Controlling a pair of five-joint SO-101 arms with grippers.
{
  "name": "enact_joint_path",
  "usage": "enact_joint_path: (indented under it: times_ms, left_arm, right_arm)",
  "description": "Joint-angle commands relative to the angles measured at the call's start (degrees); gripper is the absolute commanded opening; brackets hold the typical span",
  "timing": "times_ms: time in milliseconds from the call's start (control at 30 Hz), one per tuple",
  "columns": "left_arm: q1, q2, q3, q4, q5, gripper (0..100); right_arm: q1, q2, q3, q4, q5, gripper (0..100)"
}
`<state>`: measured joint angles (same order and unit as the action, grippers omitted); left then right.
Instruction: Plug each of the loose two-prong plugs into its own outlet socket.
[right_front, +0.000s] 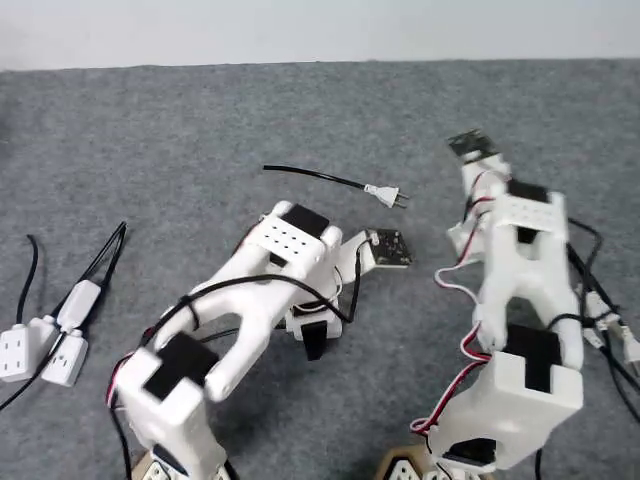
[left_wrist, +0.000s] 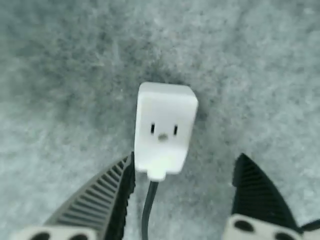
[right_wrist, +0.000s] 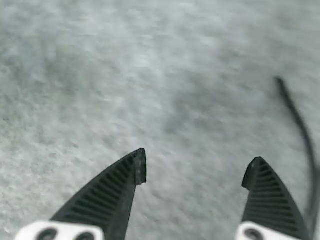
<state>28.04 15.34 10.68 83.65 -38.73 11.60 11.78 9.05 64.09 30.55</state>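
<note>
Quick count from the high view: two arms on the grey carpet (right_front: 200, 130) and a few loose two-prong plugs (right_front: 386, 195). One plug lies upper middle of the frame, with its black cord (right_front: 310, 177) trailing off to the left.

Sockets: I count three. One white outlet socket (left_wrist: 164, 127) sits dead centre in the left wrist view, face up with two slots showing and a dark lead coming off its near end. Two more socket blocks (right_front: 14, 352) (right_front: 66, 362) sit side by side at the far left edge of the high view, well apart from the plugs. There's a longer white piece (right_front: 80, 300) on the black wires just above them, and I can't tell what it is.

The left claw (left_wrist: 187, 160) is spread wide and has hold of nothing. The socket's near end sits between the fingers, with one fingertip (left_wrist: 125, 180) right up at its corner and the other off to the side.

The right claw (right_wrist: 200, 157) is also spread wide and empty, over bare carpet. A single dark cable (right_wrist: 300, 125) runs down the right edge of that frame.
</note>
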Motion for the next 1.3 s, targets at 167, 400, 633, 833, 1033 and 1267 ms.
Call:
enact_joint_path:
  times_ms: [167, 400, 633, 833, 1033, 1267]
  left_arm:
    - [0.18, -22.95, -12.7, 10.2, 9.85, 31]
    - [-6.15, -37.27, -17.27, 11.78, 23.65, 31]
    - [-34.02, -54.77, -15.25, 11.78, 37.54, 31]
    - [-53.63, -62.15, 6.99, 0.09, 34.81, 31]
    - [-55.3, -62.59, 32.4, -17.85, 37.71, 31]
    - [-52.48, -62.59, 45.58, -25.32, 45.19, 31]
  right_arm:
    - [1.63, -3.12, -23.56, 20.44, 4.84, 30.3]
    - [-3.91, -2.95, -33.58, 28.18, 9.14, 30.3]
    - [-12.7, 6.46, -44.04, 30.02, 12.48, 30.3]
    - [-14.29, 24.57, -64.7, 35.3, 14.68, 30.3]
    - [-15.69, 38.9, -82.55, 38.73, 22.42, 30.3]
    - [-19.65, 44.44, -86.24, 36.7, 35.34, 30.3]
